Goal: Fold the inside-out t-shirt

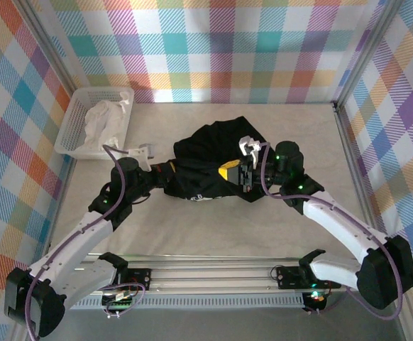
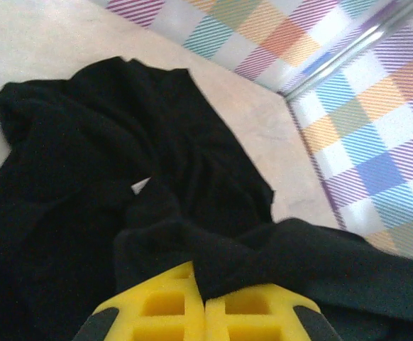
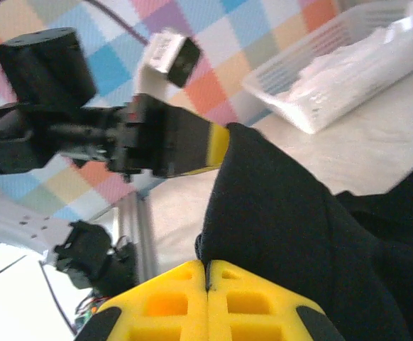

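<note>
The inside-out t-shirt [image 1: 208,145] lies bunched in a black heap at the middle of the table. My left gripper [image 1: 167,170] is shut on its left edge; in the left wrist view the yellow pads [image 2: 157,312] meet with a roll of black fabric [image 2: 121,177] pinched between their tips. My right gripper [image 1: 229,172] is shut on the shirt's near right part. In the right wrist view the shirt [image 3: 284,213] rises from the closed pads [image 3: 164,305], and the left gripper [image 3: 217,145] holds the same fold a short way off.
A white basket [image 1: 70,128] with a white cloth [image 1: 106,119] in it stands at the table's back left, also in the right wrist view [image 3: 313,78]. Checkered walls and metal frame posts [image 1: 352,142] enclose the table. The aluminium base rail [image 1: 206,266] runs along the near edge.
</note>
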